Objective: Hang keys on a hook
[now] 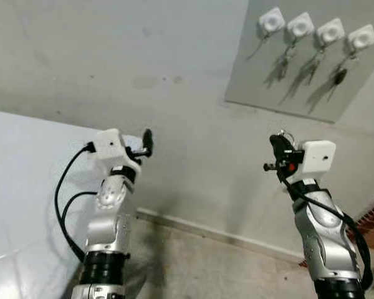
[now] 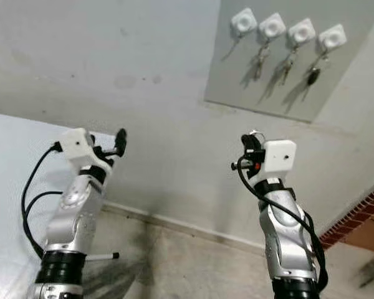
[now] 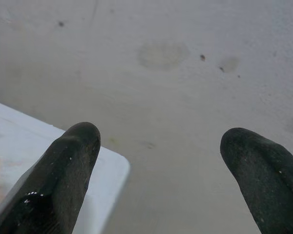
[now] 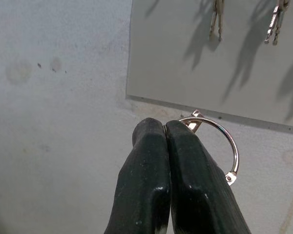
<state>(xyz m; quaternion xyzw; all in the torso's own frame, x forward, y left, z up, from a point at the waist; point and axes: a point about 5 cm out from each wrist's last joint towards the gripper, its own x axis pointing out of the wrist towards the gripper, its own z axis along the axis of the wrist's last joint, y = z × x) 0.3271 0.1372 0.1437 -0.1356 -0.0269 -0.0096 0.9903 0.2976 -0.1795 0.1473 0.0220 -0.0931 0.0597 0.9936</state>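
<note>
Right end effector [image 4: 165,127]: fingers pressed fully together, pinching a thin metal key ring [image 4: 219,139]. The ring arcs out to one side of the fingertips; you can see a small hinge or clasp nub at its top and an eyelet at its lower end. No key blades are in view below the pinch, so you cannot tell what hangs from it.

Left end effector [image 3: 158,161]: fingers spread wide, nothing between them, pointed at bare wall beside the corner of the white table [image 1: 25,187]. It is raised but idle.

The ring is held up in front of the wall, below and left of the grey board [image 1: 299,75], well apart from it. The board carries four white hooks [image 1: 272,22] in a row. The three on the right each carry keys [image 1: 285,62]; the leftmost looks free, only a thin shadow under it.

Handling, as a judgement:
- Light and rigid; weight is no issue.
- Smooth metal, thin wire section: likely slippery and prone to pivoting in the pinch.
- Not fragile; a drop costs only a retrieval.
- Your hold is near the clasp end, which leaves most of the loop clear. That suits threading the open arc over a hook.
- Keep the loop's plane facing the hook; a twist would close the visible opening.

Writing: no brand, label or lettering is legible on the ring, hooks, board or arms.
</note>
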